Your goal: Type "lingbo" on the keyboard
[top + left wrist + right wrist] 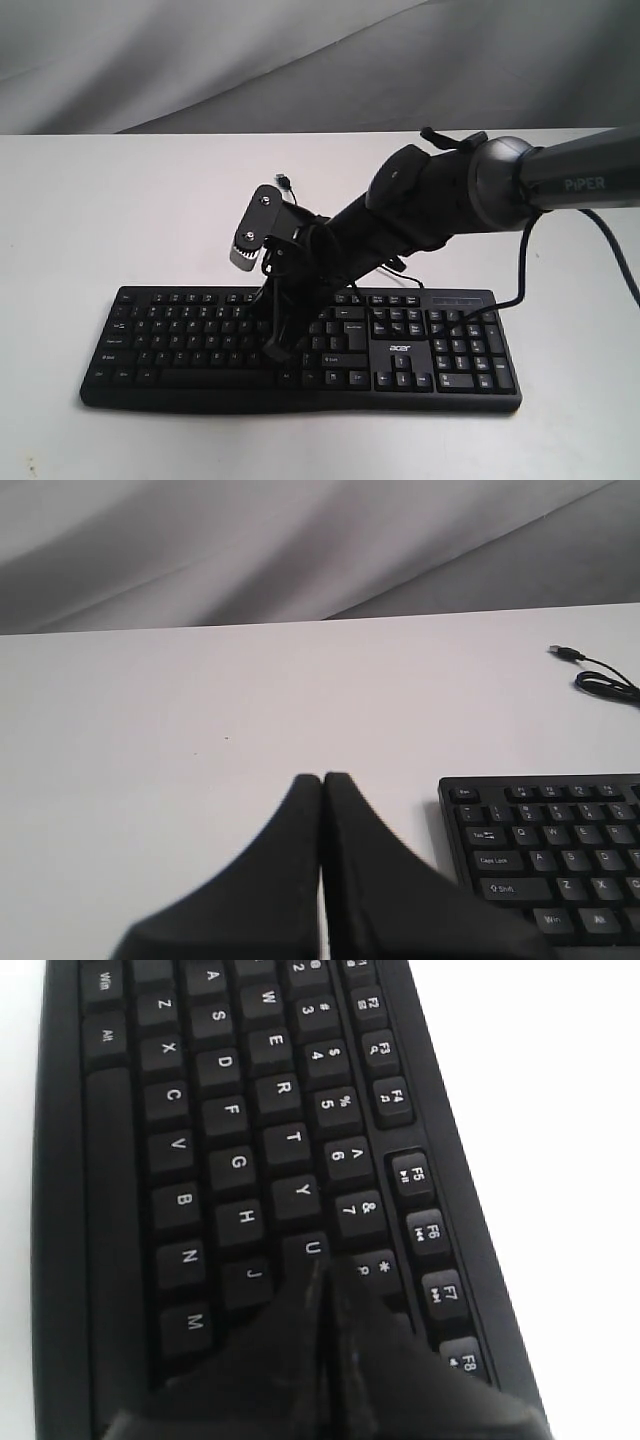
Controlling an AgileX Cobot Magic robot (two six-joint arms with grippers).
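Observation:
The black Acer keyboard (180,342) lies across the white table near its front edge. My right gripper (275,352) reaches in from the right and points down onto the middle letter keys. In the right wrist view the keyboard (230,1110) fills the frame. There the right gripper (325,1265) is shut, its tips just past the U key (312,1249) and beside the 8 key, hiding the key beneath them. My left gripper (322,778) is shut, holds nothing, and hovers over bare table beside the Esc end of the keyboard (560,850).
The keyboard's thin USB cable (600,675) lies loose on the table behind it, its plug (287,182) showing above the right arm. A grey cloth backdrop (200,60) closes off the far table edge. A black robot cable (520,270) hangs over the number pad.

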